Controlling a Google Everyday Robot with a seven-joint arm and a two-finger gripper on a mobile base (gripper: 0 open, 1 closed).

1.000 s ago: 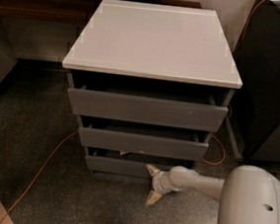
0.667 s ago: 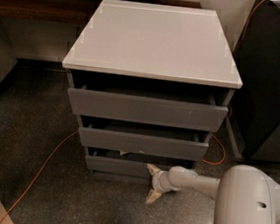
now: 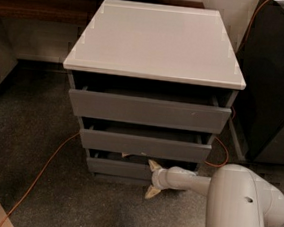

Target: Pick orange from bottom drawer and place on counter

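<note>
The grey cabinet has a flat white counter (image 3: pixel 156 41) on top and three dark grey drawers below. The bottom drawer (image 3: pixel 121 168) is the lowest front and stands partly open, with its dark inside showing above it. My gripper (image 3: pixel 152 179) reaches in from the right on a white arm (image 3: pixel 191 180) and sits at the right part of that drawer front. Its two tan fingers (image 3: pixel 154 166) are spread apart, one above and one below. The orange is hidden from view.
An orange cable (image 3: pixel 41 171) runs across the speckled floor at the left, and another loops by the cabinet's right side (image 3: pixel 223 153). A dark cabinet (image 3: pixel 275 83) stands to the right. The arm's large white link (image 3: pixel 243 210) fills the lower right.
</note>
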